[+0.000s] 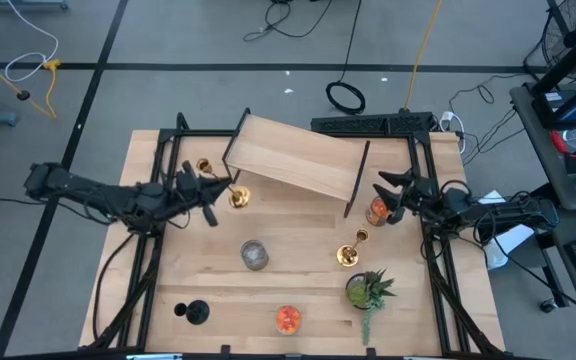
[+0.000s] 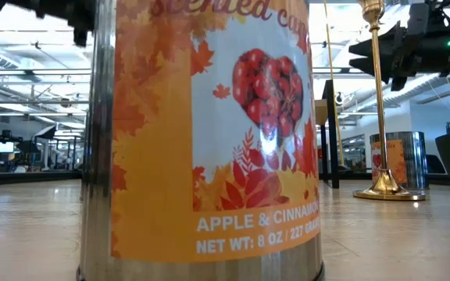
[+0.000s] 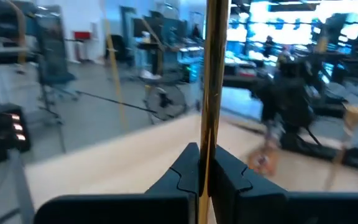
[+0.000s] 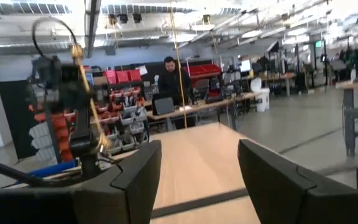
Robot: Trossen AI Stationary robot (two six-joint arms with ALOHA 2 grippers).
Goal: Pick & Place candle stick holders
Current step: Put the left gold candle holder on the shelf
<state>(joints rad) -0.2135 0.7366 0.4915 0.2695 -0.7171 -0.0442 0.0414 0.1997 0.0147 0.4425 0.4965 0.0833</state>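
Candle tin (image 2: pixel 201 140) up close, label reads "APPLE & CINNAMON" (last letter cut off), then "NET WT: 8 OZ / 227 GRAMS", partly clipped; "scented" across its top.

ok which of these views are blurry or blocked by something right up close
Low view: a candle tin right at the lens fills most of the picture, label readable. Left wrist view: background smeared, only the gold candlestick clamped in the left gripper looks sharp. Right wrist view: slightly soft, bright ceiling lights. High view: unobstructed.
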